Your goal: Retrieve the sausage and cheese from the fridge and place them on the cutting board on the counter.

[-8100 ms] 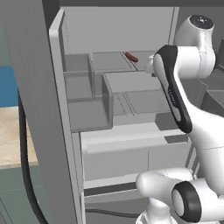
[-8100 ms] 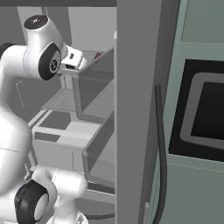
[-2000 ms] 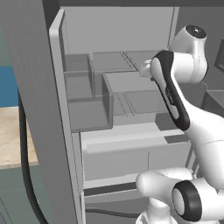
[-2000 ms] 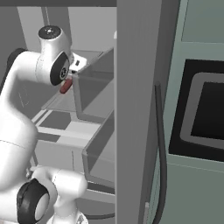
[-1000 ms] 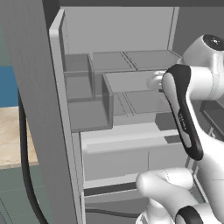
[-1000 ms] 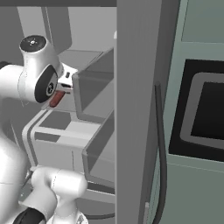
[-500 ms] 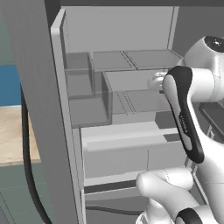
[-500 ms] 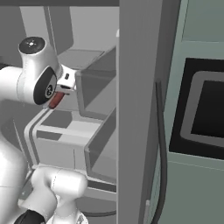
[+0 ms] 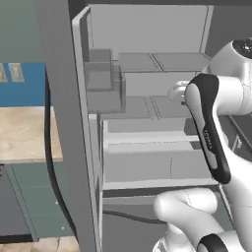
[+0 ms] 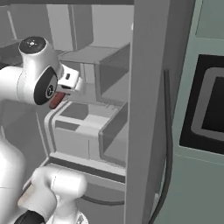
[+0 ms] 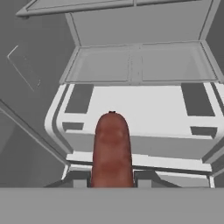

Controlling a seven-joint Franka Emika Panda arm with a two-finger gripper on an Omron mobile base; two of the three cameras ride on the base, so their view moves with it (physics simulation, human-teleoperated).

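The dark red sausage (image 11: 111, 148) stands upright between my fingertips, and my gripper (image 11: 111, 183) is shut on it. From the right base view the sausage (image 10: 55, 102) pokes out below the gripper (image 10: 61, 95), held in front of the open fridge (image 10: 100, 87). Grey shelves and drawers of the fridge (image 11: 140, 65) lie beyond the sausage. A strip of beige counter (image 9: 19, 133) shows at the far left, past the fridge door. The cheese and the cutting board are out of view.
The open fridge door (image 9: 64, 123) stands as a tall grey slab at my left, with a dark handle running along it. Another grey door edge (image 10: 148, 109) and the black oven front (image 10: 210, 109) rise close on the right. Blue wall (image 9: 22, 78) backs the counter.
The whole picture has shifted, so the base has moved: the fridge interior slid right and more of the counter came into view at left. The sausage stays gripped, held outside the shelves.
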